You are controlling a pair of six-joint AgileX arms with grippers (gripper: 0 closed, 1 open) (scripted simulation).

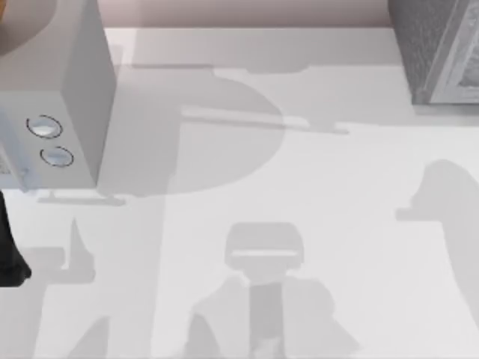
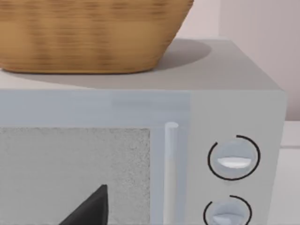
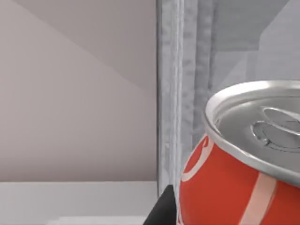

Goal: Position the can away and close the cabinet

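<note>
The red drinks can with silver top (image 3: 243, 164) sat before the dark-grey speckled cabinet (image 1: 438, 48) at two o'clock; stowing appeared underway; closing the door should follow; grip on either arm could not be determined.

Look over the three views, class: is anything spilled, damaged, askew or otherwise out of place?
Nothing stands out. The can is unopened and undented, seen close beside the cabinet frame. The wicker basket sits squarely on the light-grey box with two dials. No spill marks the table.
</note>
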